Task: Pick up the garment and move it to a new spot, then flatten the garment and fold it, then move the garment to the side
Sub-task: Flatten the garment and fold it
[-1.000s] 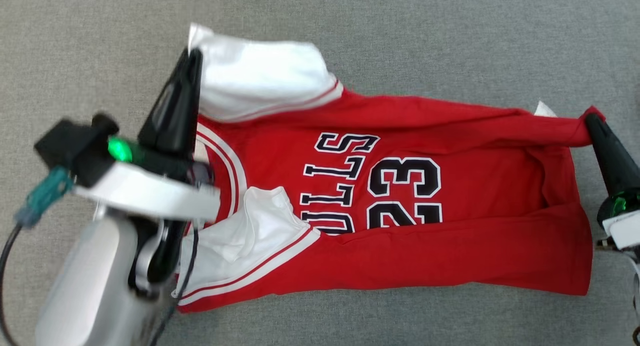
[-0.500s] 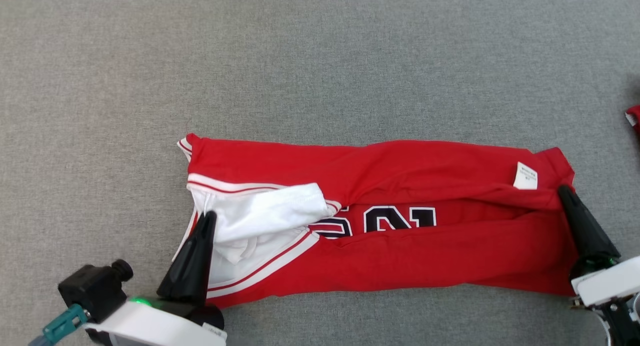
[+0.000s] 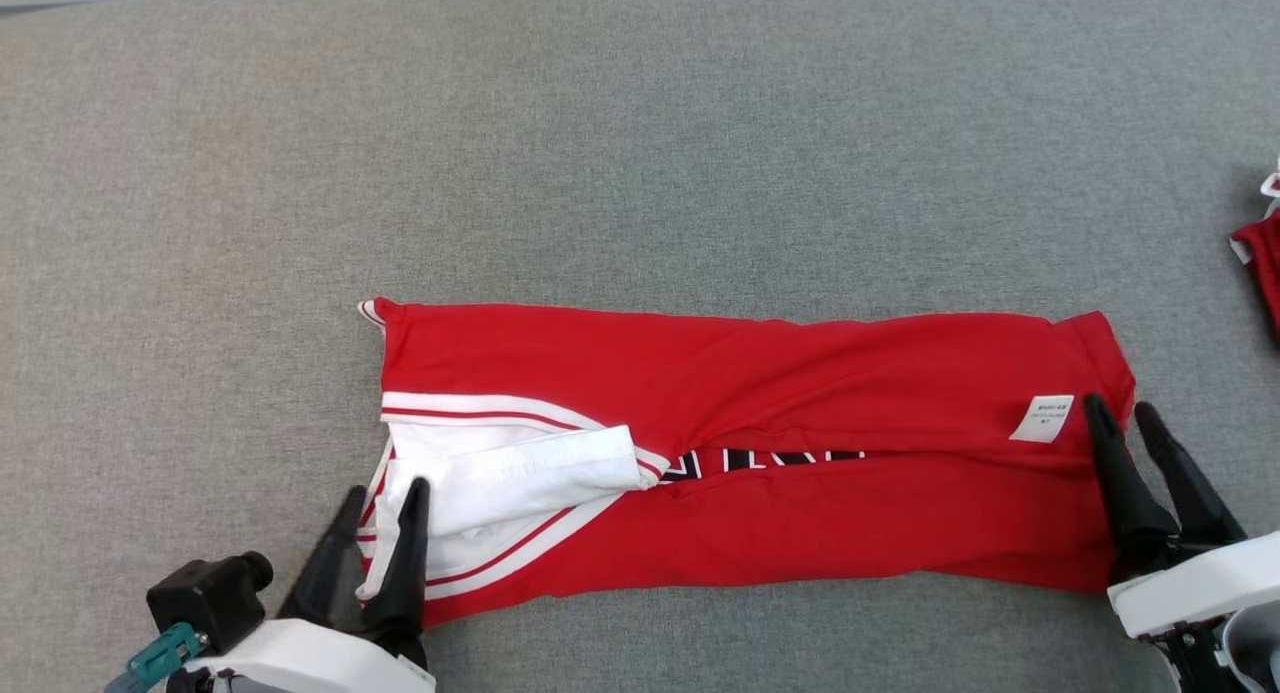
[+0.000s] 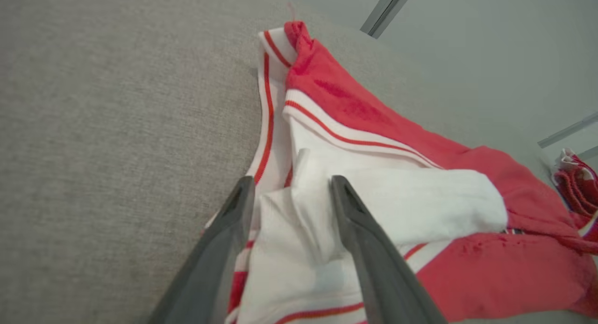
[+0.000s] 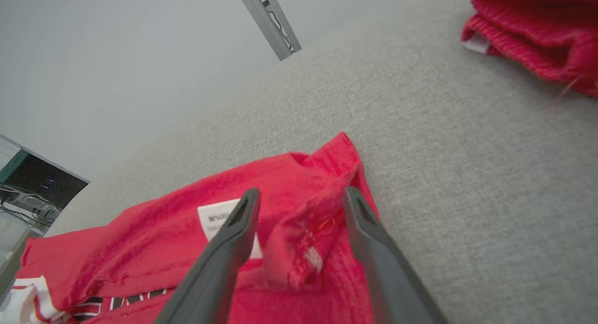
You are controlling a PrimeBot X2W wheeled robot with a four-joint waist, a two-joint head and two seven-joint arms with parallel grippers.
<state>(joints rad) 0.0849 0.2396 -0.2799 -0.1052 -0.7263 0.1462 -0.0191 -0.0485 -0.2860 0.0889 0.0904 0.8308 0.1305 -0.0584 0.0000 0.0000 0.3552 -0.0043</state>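
"On the grey fabric surface (image 3: 640,153), where was the garment (image 3: 800,373) located?" the inspector asked.

"It lay flat in the lower middle of the head view, folded lengthwise into a long red band running left to right," the technician replied. "Two folded edges met along a line across its middle. A second red cloth (image 3: 1262,263) lay at the right edge of the surface, well apart from the garment."

"Condition of each claw?"

"Left gripper (image 3: 388,488): released. Its fingers (image 4: 224,254) stood apart at the garment's left end, straddling white cloth without pinching it. Right gripper (image 3: 1118,405): released. Its fingers (image 5: 222,263) stood apart at the garment's right end, with a raised ridge of red cloth between them. Whether that ridge touched either finger could not be determined."

"Smaller items?"

"A white sleeve (image 3: 520,473) with red-striped trim lay folded at the left end, just beside the left gripper's tips. A white label (image 3: 1042,419) lay on the red cloth, just beside the right gripper's tips. A thin strip of black lettering (image 3: 770,460) showed between the two folded edges; it could not be read."
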